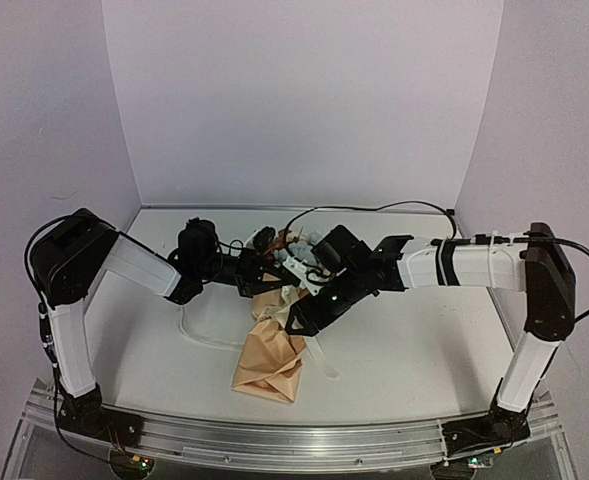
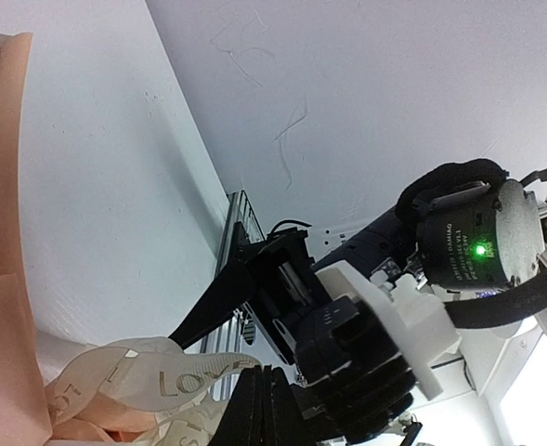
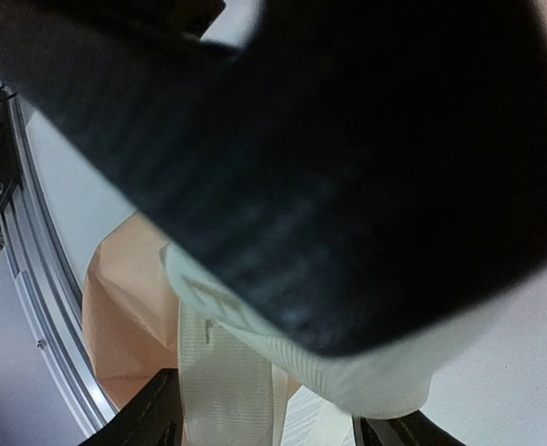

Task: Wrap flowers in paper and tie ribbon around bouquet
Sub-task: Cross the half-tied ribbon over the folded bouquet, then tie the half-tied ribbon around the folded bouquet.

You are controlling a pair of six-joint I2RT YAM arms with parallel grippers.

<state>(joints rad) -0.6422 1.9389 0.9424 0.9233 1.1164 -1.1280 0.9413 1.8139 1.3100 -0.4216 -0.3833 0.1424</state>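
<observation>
Nearest the arm bases, past the rail (image 1: 294,440), the paper (image 1: 269,365) lies crumpled on the table (image 1: 414,340) as a rough cone, broad end toward the rail. A loose tail of ribbon (image 1: 321,362) trails on the table just beside it on the right. Further in, the right gripper (image 1: 299,322) hangs over the middle of the cone, and the left gripper (image 1: 257,278) reaches in from the other side, close to it. Beyond both, the flowers (image 1: 296,245) show pale blue and brown-orange at the cone's far end, toward the back wall (image 1: 304,100). Only the left wrist view shows any writing. There the ribbon bears "LOVE" in pale printed capitals, with part-letters on the folds below. The motor (image 2: 477,246) on the right arm has a lit green lamp and small white print; its top line seems to read DAMIAO and the rest is too small to read. The same view shows the left gripper's fingers (image 2: 264,409) closed together, with the ribbon running straight into them, so it appears pinched there. The right wrist view alone shows the right gripper's two fingertips (image 3: 152,418) standing apart. A strip of ribbon hangs down between them, unclamped, over the paper, under a large blurred black ridged shape that fills the top of that view.
</observation>
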